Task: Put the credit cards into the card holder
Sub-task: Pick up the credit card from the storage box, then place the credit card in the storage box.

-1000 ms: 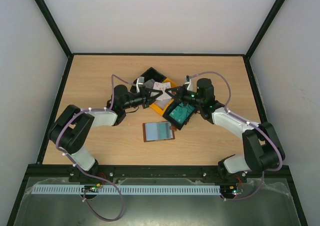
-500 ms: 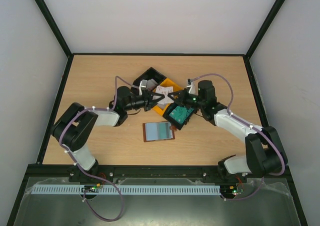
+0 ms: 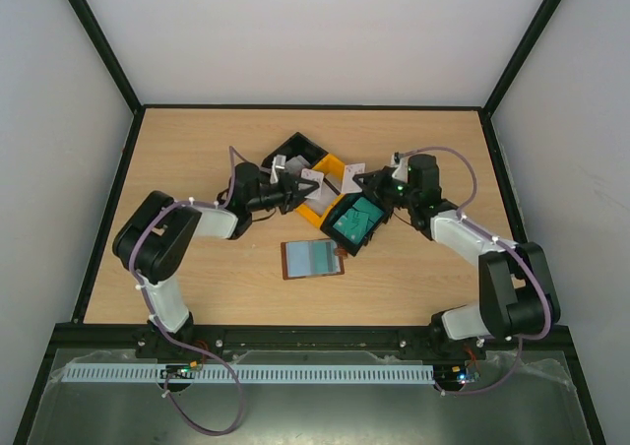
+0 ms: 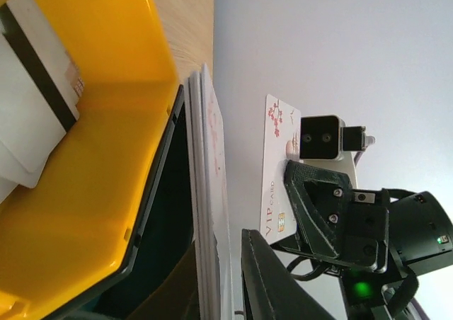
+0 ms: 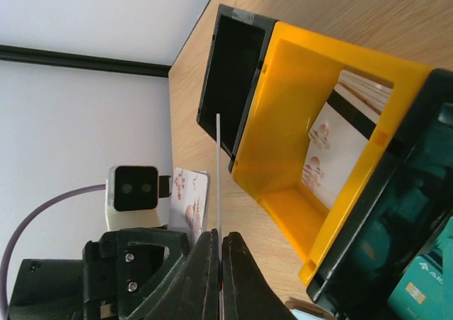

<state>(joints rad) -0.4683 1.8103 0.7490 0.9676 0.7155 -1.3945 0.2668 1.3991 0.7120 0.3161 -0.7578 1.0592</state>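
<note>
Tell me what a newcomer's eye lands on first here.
Over the yellow bin at mid-table the two arms face each other: the right jaws are shut on a white VIP card, and a stack of white cards sits between the left jaws. Nearer, the brown card holder lies open beside a black bin of teal cards.

White-and-black arms (image 3: 212, 228); lilac cables (image 5: 67, 196); black right pincer (image 5: 219, 243); green light (image 4: 362, 289).

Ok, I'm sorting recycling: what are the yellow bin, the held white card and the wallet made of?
Yellow bin: moulded plastic, glossy walls. White card: thin stiff plastic, printed, gold chip. Wallet: probably leather, matte brown; too small to confirm.
</note>
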